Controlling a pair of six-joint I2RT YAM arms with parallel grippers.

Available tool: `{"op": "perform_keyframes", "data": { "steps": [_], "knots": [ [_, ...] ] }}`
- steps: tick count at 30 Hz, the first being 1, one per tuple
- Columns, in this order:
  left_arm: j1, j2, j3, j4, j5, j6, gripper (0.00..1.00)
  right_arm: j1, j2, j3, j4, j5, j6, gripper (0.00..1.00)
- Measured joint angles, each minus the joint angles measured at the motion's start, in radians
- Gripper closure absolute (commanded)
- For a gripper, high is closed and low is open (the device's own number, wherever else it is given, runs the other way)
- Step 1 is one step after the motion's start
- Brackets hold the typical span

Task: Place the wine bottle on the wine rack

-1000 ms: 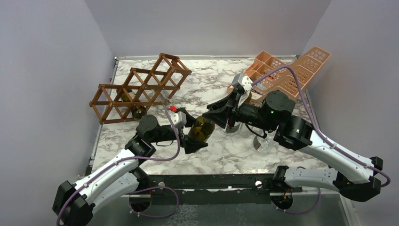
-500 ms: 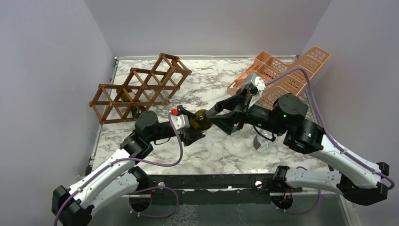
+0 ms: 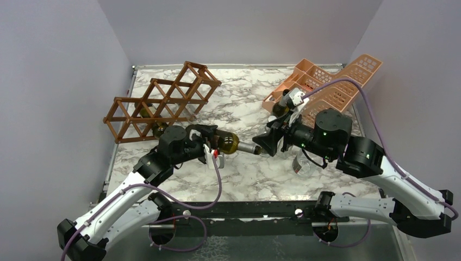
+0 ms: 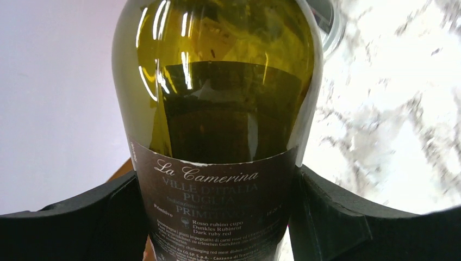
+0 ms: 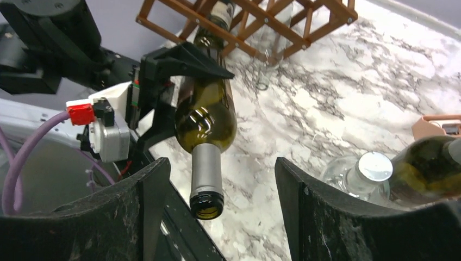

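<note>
The wine bottle (image 3: 229, 144) is dark green glass with a silver-sleeved neck and a dark label. It hangs level above the table, neck pointing right. My left gripper (image 3: 211, 143) is shut on its labelled body (image 4: 217, 109), one black finger (image 4: 337, 217) pressed against each side. My right gripper (image 3: 267, 142) is open, its fingers (image 5: 144, 201) apart on either side of the neck tip (image 5: 206, 190) without touching it. The brown wooden wine rack (image 3: 163, 100) stands at the back left, also seen in the right wrist view (image 5: 272, 22), with another bottle (image 5: 220, 8) lying in one cell.
A peach plastic basket rack (image 3: 331, 81) leans at the back right. Beside the right gripper stand a clear bottle with a silver cap (image 5: 361, 171) and another green bottle (image 5: 429, 168). A glass object (image 3: 301, 166) sits under the right arm.
The left gripper closed on the bottle's body. The right gripper opened off the neck and drew back right. The bottle swung from tilted to level and shifted toward the rack.
</note>
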Motion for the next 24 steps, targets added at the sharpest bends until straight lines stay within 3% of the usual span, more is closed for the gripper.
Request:
{"op": "perform_keyframes", "data": {
  "steps": [10, 24],
  "knots": [
    [0.000, -0.060, 0.007, -0.077, -0.028, 0.306, 1.00, 0.000, 0.122, 0.010, -0.128, -0.047, -0.005, 0.29],
    [0.000, -0.053, 0.007, -0.137, -0.037, 0.455, 1.00, 0.000, 0.285, -0.056, -0.079, -0.222, -0.006, 0.32]
  ]
}}
